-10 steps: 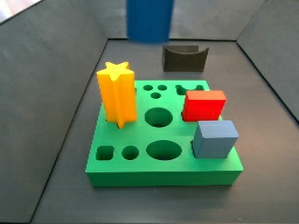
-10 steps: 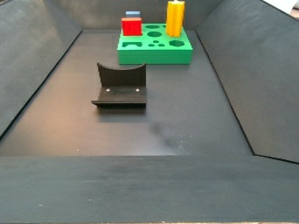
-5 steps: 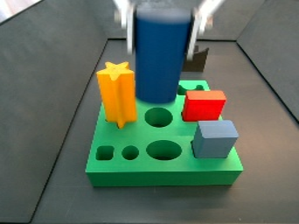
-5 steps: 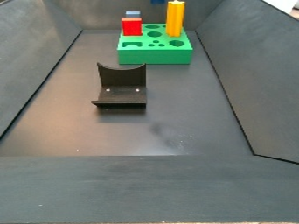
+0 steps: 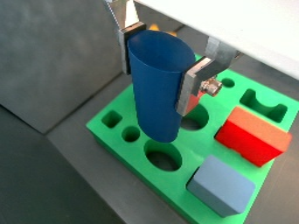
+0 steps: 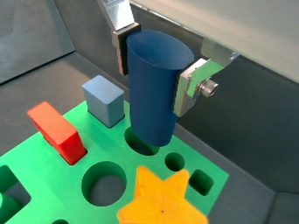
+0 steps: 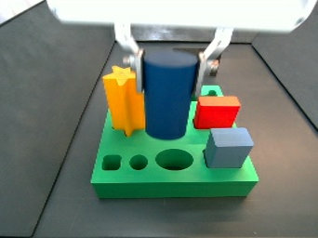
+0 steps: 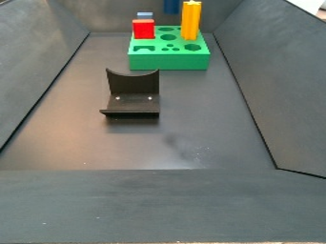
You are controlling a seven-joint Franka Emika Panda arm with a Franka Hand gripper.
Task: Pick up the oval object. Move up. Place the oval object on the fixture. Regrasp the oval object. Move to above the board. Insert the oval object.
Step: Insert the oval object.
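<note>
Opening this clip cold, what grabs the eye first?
The deep blue oval peg, upright, clamped in the pincer directly over the green board, its lower end still in the air. Beside it on the board stand a yellow star peg and a red block.

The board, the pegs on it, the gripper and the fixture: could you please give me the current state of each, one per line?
Gripper: above the board, shut on the oval object.
Oval object: upright, held, its lower end still clear above the board.
Board: flat on the floor, several holes empty.
Yellow star peg: upright in the board.
Red block: seated in the board.
Grey-blue cube: seated in the board.
Fixture: empty, away from the board.
</note>
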